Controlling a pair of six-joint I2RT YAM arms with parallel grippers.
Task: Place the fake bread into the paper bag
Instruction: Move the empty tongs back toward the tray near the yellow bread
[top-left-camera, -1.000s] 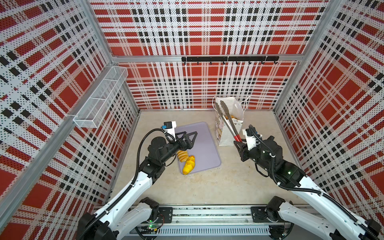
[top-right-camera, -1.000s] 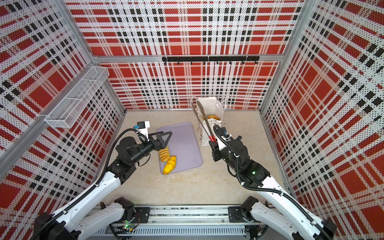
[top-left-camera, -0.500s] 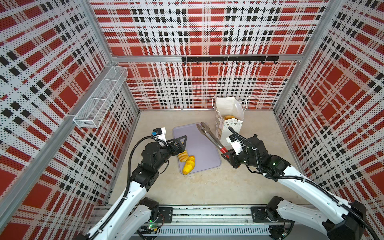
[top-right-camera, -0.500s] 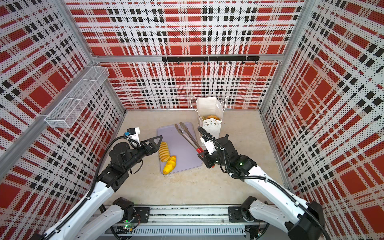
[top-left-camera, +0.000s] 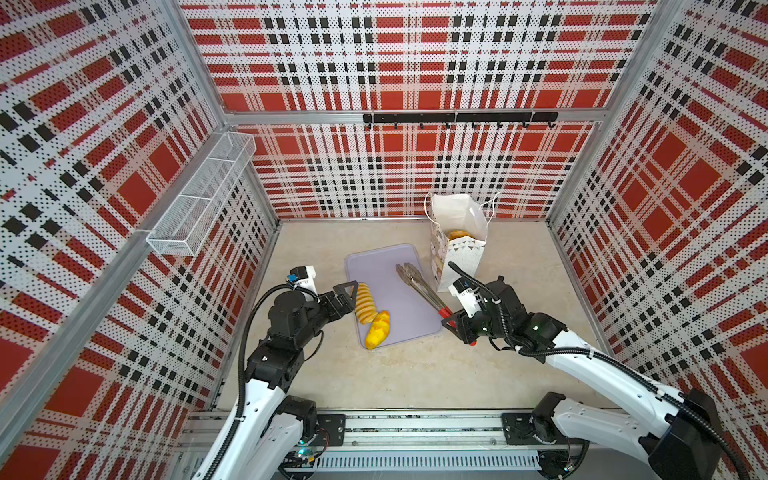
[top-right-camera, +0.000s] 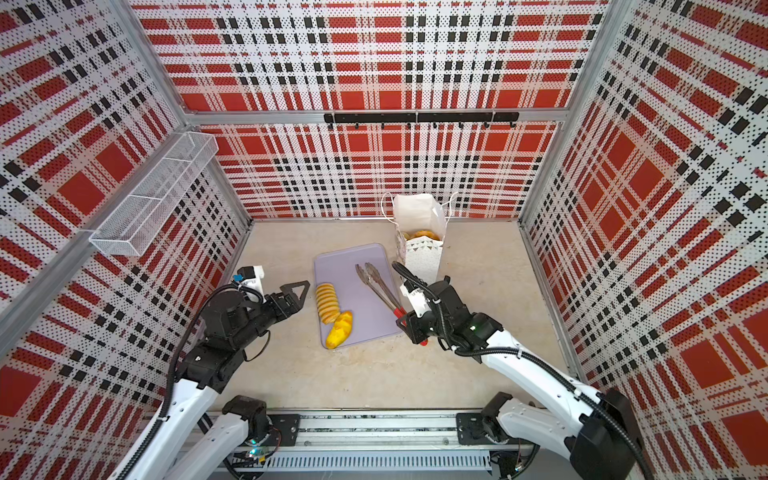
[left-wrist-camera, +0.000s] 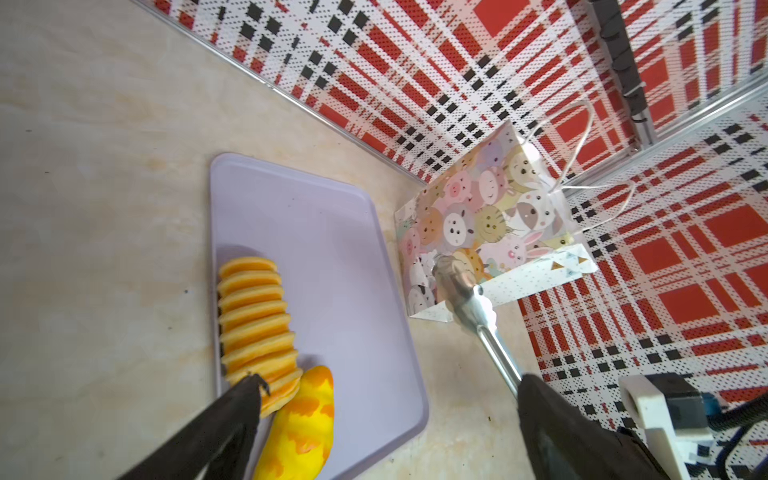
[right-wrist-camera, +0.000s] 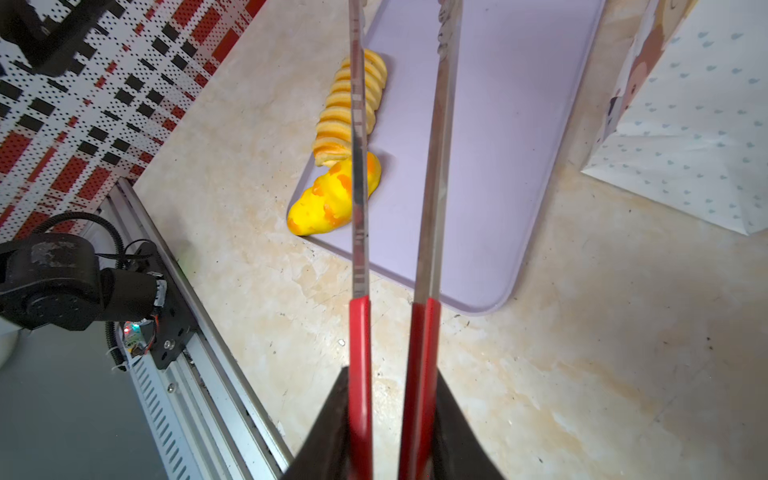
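Two breads lie on the tray (top-left-camera: 384, 266), not yet bagged. A ribbed loaf (top-left-camera: 365, 303) runs along its left edge. A yellow bun (top-left-camera: 378, 330) touches the loaf's near end at the near left corner, with its tip poking over the rim. At least one more bread (top-left-camera: 457, 235) shows inside the paper bag (top-left-camera: 461, 257). The bag stands upright and open on the surface (top-left-camera: 415, 374) toward the back edge, just beside the tray's far right corner. We judge the task well along, with these two pieces to go.

The right fingers (right-wrist-camera: 328, 440) are clamped on the red handles of the tongs (top-left-camera: 417, 282). The metal arms stand apart and empty over the tray's right side. Holding them at the handle end gives us reach, and a squeeze there closes the tips.

The left fingers (left-wrist-camera: 232, 411) are spread wide and hold nothing, just off the tray's left edge beside the loaf. We think they are placed to steady it while the tongs come across. Next we would swing the tips over to straddle the loaf, though its ribbed body could slip.
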